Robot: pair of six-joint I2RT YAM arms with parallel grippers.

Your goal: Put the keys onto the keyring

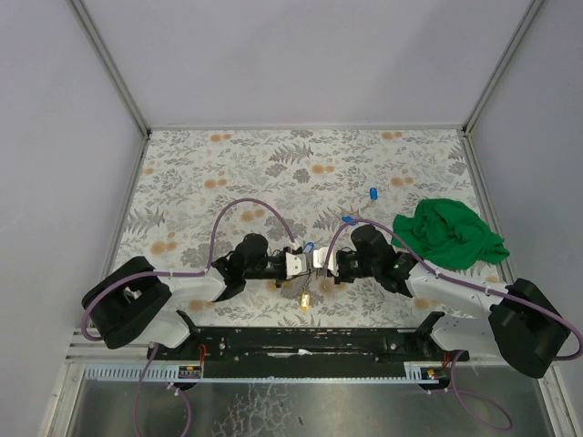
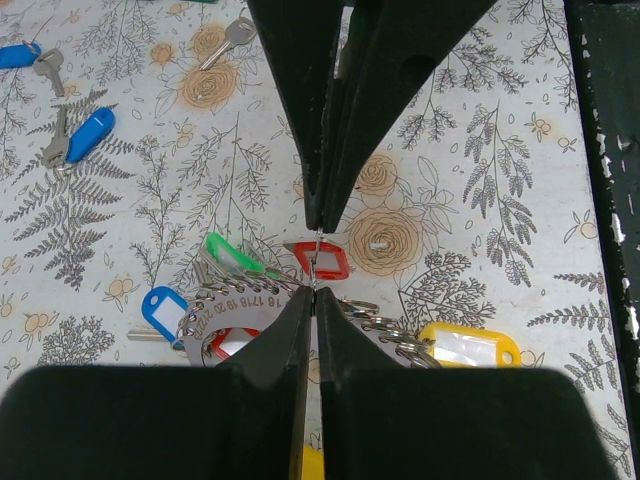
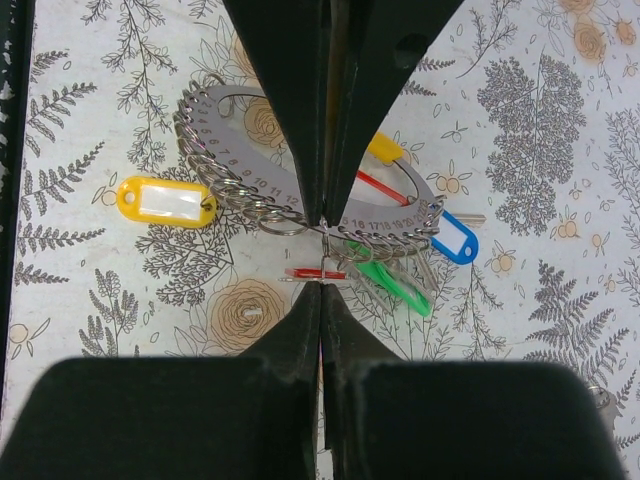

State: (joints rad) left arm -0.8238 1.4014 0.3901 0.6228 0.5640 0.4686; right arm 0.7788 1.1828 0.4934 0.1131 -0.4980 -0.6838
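Metal keyring [image 3: 235, 170] directly beneath both jaws, pinched shut; red-tagged key [image 2: 330, 260] at tips.

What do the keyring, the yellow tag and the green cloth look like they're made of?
Keyring: metal, likely steel, going by its silvery, dull sheen and stamped numbers.
Yellow tag: glossy plastic, with a pale insert that looks like paper.
Green cloth: soft matte fabric, judging by its crumpled folds.

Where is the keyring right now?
In the top view, the keyring lies at the front middle of the table, under the meeting left gripper and right gripper.
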